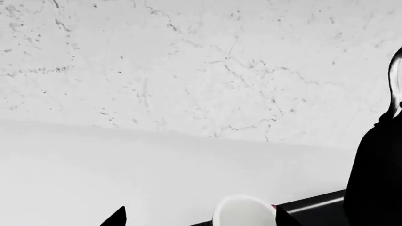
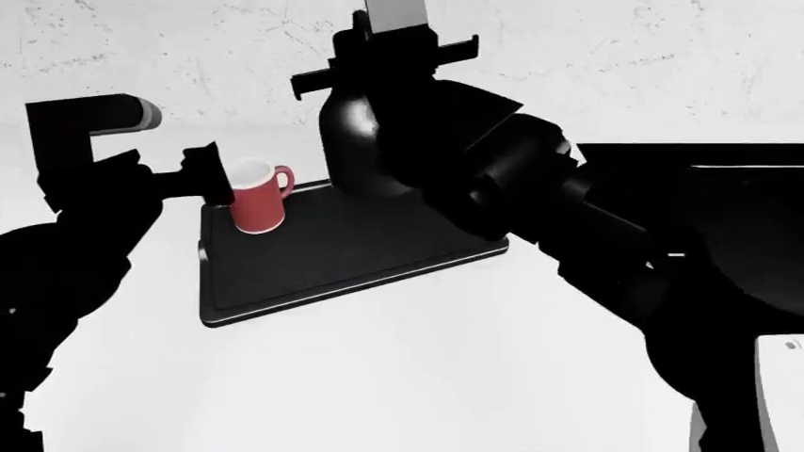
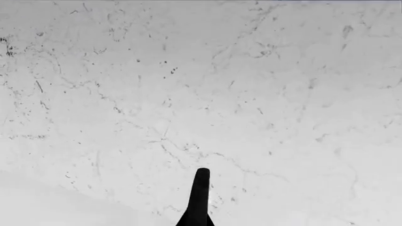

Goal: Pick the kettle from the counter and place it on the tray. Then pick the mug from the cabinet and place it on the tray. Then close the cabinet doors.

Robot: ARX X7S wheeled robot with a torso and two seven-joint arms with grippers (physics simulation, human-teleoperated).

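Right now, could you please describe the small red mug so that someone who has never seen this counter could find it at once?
Start at the smooth white worktop and find the flat black rectangular tray lying on it, beside the black sink. The small red cylindrical mug stands upright on the tray's far left corner, close to the left gripper. Unlike the larger dark-grey kettle to the right of it, it is red, white inside, with a loop handle.

red mug (image 2: 256,201) upright on black tray (image 2: 339,259), kettle (image 2: 358,141) to the right
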